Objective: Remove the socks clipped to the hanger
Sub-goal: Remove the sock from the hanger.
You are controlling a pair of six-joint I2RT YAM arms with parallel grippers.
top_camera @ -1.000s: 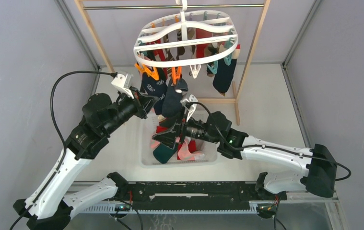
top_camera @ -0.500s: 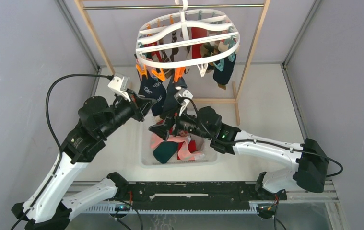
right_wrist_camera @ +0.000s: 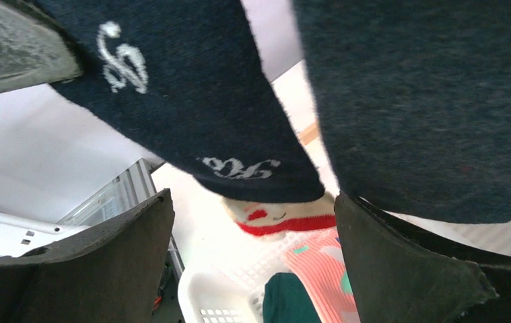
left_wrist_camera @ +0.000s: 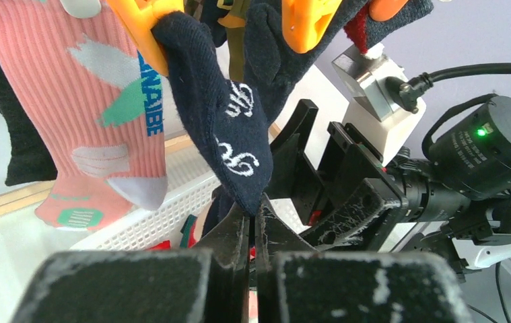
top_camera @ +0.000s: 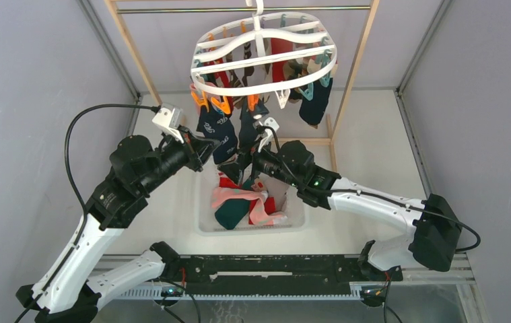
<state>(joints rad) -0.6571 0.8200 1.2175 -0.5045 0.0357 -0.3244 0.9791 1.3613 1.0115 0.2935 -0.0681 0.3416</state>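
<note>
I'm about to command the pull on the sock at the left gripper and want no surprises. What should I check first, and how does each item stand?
1. Left gripper has the sock: ok, shut on the side edge of the embroidered navy sock.
2. Sock free of its clip: not ok, the orange clip still bites its top.
3. Right gripper not gripping anything: ok, open, with the plain dark sock above one finger, not pinched.
4. Catch below: ok, the white basket lies beneath.
5. Grippers clear of each other: cannot tell; they sit very close in the left wrist view.
</note>
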